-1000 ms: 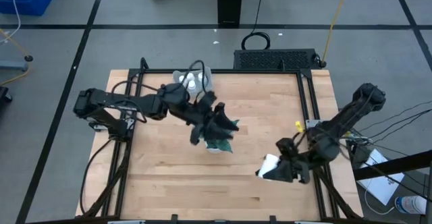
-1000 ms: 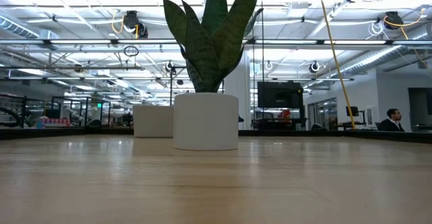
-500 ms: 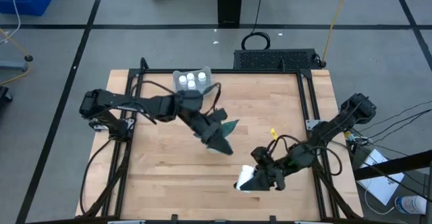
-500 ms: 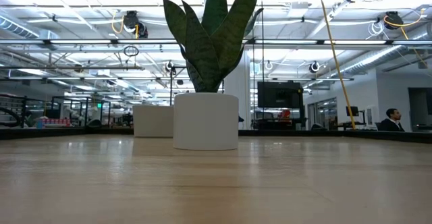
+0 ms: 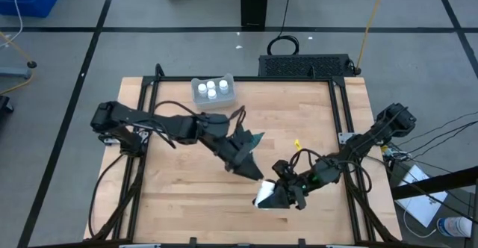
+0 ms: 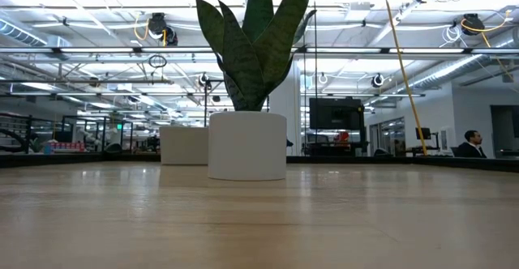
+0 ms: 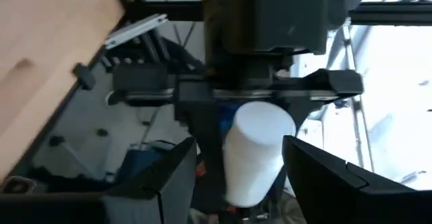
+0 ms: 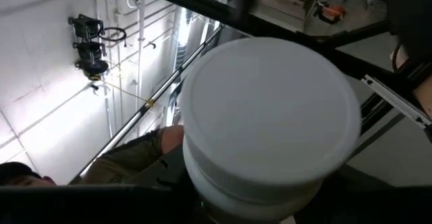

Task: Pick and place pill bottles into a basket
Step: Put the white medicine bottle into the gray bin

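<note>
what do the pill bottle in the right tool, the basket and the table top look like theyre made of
Pill bottle: looks like matte white plastic, with a smooth moulded cap and an even, dull sheen. Basket: probably thin pale plastic, with a uniform grey colour and low walls. Table top: wood, seemingly sealed butcher block, showing plank seams, grain and a soft sheen in the low view.

Right gripper [image 5: 267, 198] near table's [image 5: 179, 196] front edge, a pill bottle [image 5: 263, 199] in it. Left gripper [image 5: 252, 170] just beside, behind-left. Basket [image 5: 213, 91] w/ four bottles well behind both, at back edge.
</note>
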`<action>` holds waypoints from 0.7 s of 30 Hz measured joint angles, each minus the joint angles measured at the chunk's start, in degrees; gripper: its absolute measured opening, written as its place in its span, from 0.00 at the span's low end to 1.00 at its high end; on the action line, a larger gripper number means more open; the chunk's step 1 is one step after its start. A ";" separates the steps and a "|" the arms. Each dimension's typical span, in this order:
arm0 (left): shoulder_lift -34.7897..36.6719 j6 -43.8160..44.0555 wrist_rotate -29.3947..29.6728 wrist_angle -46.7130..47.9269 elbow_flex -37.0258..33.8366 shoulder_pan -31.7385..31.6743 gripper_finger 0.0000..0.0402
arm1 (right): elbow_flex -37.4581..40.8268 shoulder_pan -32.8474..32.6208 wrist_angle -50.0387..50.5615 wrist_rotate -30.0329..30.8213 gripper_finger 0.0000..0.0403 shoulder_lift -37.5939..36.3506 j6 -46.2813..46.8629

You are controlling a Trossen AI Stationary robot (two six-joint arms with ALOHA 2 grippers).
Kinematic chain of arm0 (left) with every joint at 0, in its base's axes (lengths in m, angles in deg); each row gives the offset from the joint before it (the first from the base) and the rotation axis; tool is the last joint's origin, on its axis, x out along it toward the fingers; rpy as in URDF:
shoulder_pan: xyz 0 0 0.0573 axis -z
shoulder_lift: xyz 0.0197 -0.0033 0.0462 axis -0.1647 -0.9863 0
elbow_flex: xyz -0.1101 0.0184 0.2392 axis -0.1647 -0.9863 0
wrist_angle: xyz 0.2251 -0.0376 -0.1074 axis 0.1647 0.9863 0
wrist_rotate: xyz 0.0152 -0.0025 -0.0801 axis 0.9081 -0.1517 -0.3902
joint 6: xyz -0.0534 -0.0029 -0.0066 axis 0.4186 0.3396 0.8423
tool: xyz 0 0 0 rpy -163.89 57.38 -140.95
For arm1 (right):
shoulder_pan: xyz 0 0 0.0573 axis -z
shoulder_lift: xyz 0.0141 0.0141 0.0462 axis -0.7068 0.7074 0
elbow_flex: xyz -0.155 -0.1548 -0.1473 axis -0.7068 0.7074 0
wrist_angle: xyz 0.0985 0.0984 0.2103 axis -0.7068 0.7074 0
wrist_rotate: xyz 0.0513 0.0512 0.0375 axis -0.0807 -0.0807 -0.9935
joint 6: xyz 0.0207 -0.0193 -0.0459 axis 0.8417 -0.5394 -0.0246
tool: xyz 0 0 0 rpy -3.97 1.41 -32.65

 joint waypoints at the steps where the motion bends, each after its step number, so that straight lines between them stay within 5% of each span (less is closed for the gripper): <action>1: -0.71 0.82 0.10 -1.37 0.00 0.34 0.56 | 0.00 0.16 0.00 -0.13 0.40 0.00 0.12; 10: -2.98 2.95 1.64 -9.53 0.09 1.80 0.57 | -0.05 0.92 1.15 -0.85 0.40 -0.07 0.83; 21: -4.19 2.37 1.28 -9.56 0.09 2.77 0.82 | -0.09 1.83 3.48 -1.47 0.40 -0.01 2.80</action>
